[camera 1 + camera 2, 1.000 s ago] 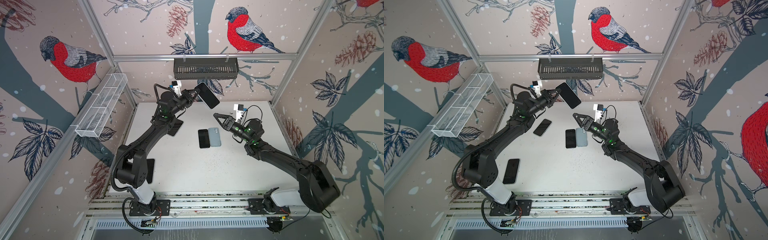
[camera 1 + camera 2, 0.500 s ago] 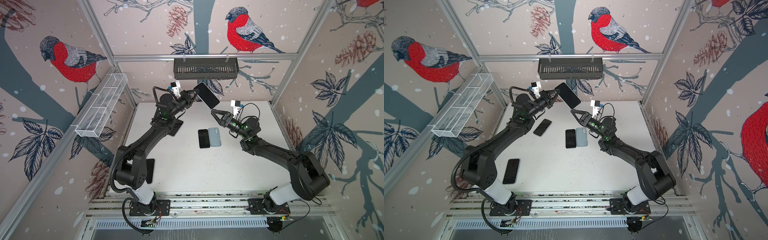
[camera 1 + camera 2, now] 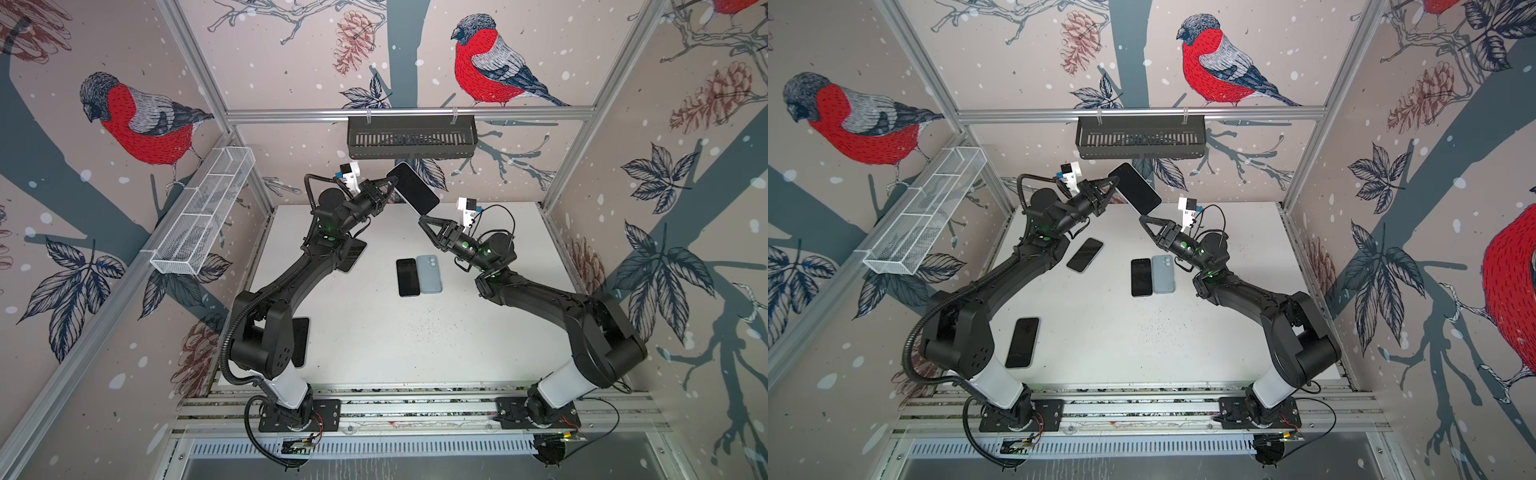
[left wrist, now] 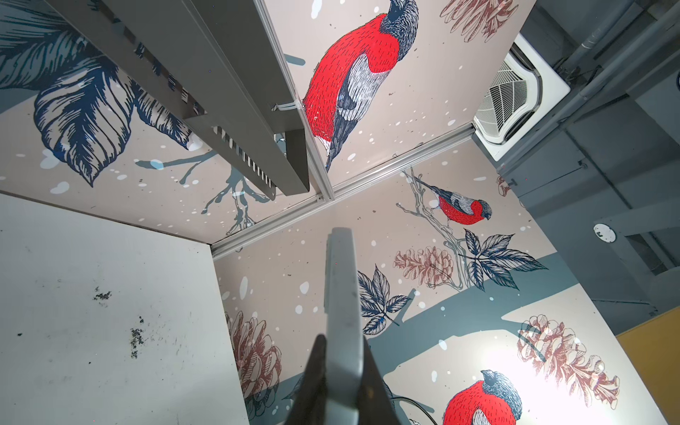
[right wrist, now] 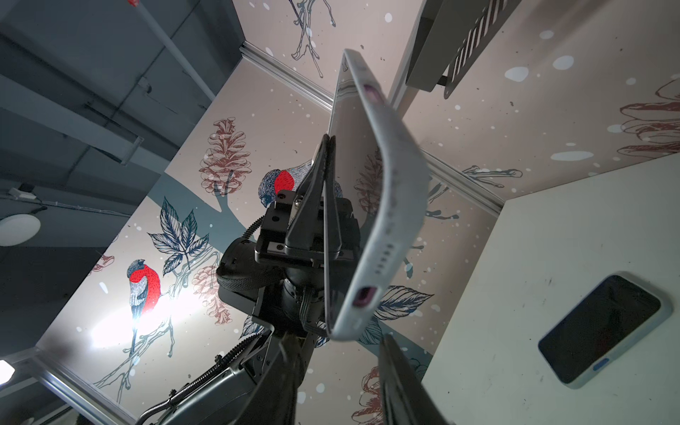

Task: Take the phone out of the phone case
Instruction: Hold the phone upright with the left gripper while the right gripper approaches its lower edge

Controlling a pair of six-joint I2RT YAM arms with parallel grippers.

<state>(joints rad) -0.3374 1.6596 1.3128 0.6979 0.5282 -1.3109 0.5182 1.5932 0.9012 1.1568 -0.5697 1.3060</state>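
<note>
- In both top views the left hand [image 3: 392,183] [image 3: 1115,181] is clamped on the cased phone [image 3: 415,193] [image 3: 1136,187], holding it tilted in the air over the far side of the desk [image 3: 374,340], below a dark basket [image 3: 411,137].
- The right hand [image 3: 423,218] [image 3: 1144,218] points up at the phone's lower corner. A black phone [image 3: 407,277] lies flat mid-desk.
- Left wrist view: the pale grey case shows edge-on [image 4: 342,294], pinched between the left hand's dark fingers [image 4: 320,371].
- Right wrist view: the right hand's fingers [image 5: 399,371] stand apart, empty, just beneath the case's corner [image 5: 386,184]. A second cased phone [image 5: 603,327] lies screen-up on the desk.
</note>
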